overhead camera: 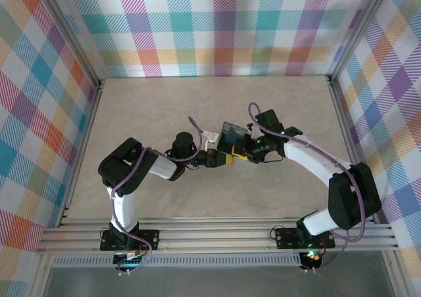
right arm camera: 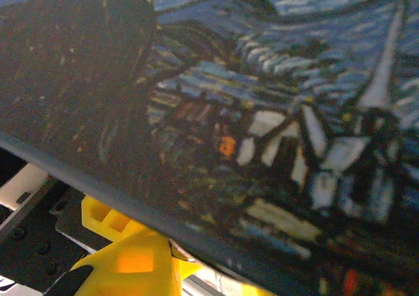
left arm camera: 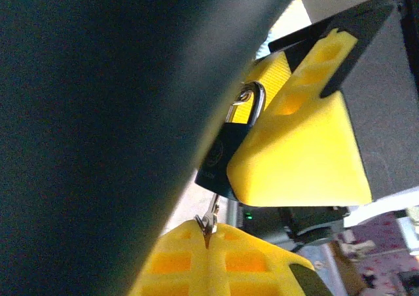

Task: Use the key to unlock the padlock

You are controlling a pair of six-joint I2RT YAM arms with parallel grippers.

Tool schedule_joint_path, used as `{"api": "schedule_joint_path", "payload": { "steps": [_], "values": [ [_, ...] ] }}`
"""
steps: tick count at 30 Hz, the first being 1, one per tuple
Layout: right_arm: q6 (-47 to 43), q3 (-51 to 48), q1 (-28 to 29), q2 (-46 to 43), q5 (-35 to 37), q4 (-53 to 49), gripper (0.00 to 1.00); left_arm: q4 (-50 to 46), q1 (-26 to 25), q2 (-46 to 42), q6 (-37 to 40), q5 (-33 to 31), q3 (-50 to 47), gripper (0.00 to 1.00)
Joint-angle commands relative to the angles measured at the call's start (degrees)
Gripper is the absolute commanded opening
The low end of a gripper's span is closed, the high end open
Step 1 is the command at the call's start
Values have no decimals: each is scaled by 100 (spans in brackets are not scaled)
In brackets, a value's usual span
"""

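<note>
Yellow right fingers clamped on padlock; left fingers pinch key at its lower edge; printed box close alongside.

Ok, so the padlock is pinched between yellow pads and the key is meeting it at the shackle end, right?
Not quite. The padlock is pinched between yellow pads, but the key meets it at the bottom end of the body, opposite the shackle. The left wrist view shows this.
</note>
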Motion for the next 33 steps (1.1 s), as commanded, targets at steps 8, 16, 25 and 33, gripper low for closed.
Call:
{"api": "schedule_joint_path", "payload": {
  "steps": [8, 16, 25, 33],
  "values": [
    [145, -362, 363, 59, -528, -82, 0, 584, -343, -611, 1362, -1375, -178, 0],
    [803, -257, 536, 30, -288, -287, 20, -1125, -1424, -1698, 3719, -3634, -667, 0],
    [1090, -626, 628, -112, -39, 37, 36, -701, -1448, -1237, 3576, -3779, -926, 0],
    [1381, -998, 636, -540, 500, 278, 51, -406, -1474, -1025, 3405, -3864, -1289, 0]
  ]
}}
